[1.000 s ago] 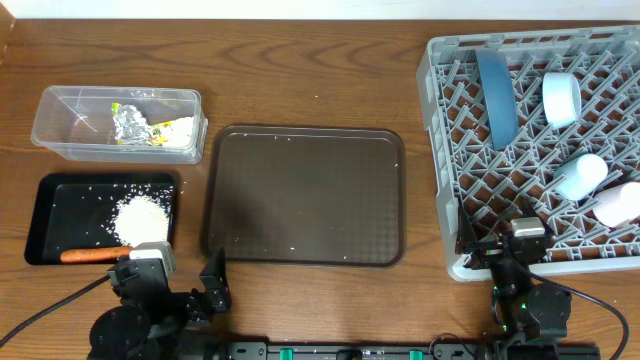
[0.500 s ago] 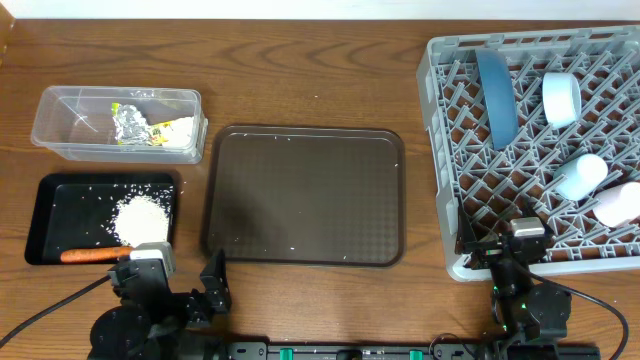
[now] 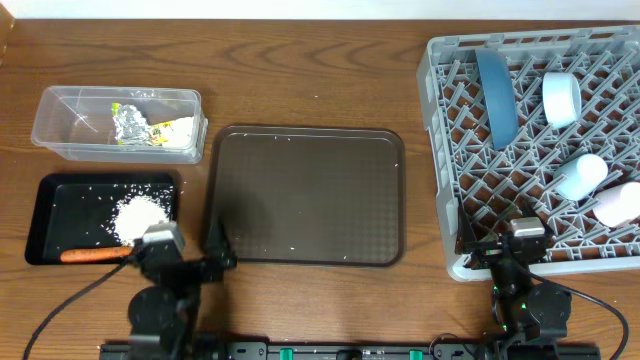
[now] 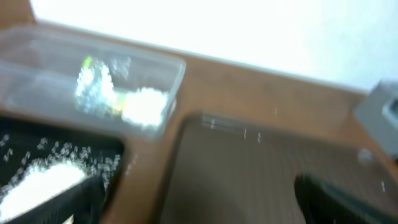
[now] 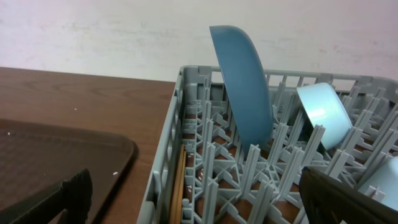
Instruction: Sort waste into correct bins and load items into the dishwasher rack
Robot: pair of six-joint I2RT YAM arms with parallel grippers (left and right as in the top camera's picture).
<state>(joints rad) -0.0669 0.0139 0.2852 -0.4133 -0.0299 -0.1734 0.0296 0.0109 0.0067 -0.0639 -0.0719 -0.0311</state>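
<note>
Jaws of the left gripper (image 4: 205,205) look spread with nothing between them, though that wrist view is smeared and I would not swear to it; jaws of the right gripper (image 5: 208,199) stand wide apart and empty, low at the near edge of the dishwasher rack (image 3: 435,150).

Foil (image 3: 128,123) and wrapper scraps (image 3: 172,130) lie in the clear tub (image 3: 60,140); rice (image 3: 140,217) and the carrot (image 3: 90,254) lie in the black tray (image 3: 60,190); the dark-blue bowl (image 3: 495,95) stands on edge among the rack's pegs, with two light-blue bowls (image 3: 561,97) and the white-pink cup (image 3: 617,203) further in; the chopsticks (image 5: 180,180) lie along the rack's left wall.

Only a few white specks sit on the brown serving tray (image 3: 305,195), which rests on the desk (image 3: 300,70) between bins and rack.

By my reading the sorting and loading are done; what remains is to draw both arms home, lifting clear of the trays and the rack's rim.
</note>
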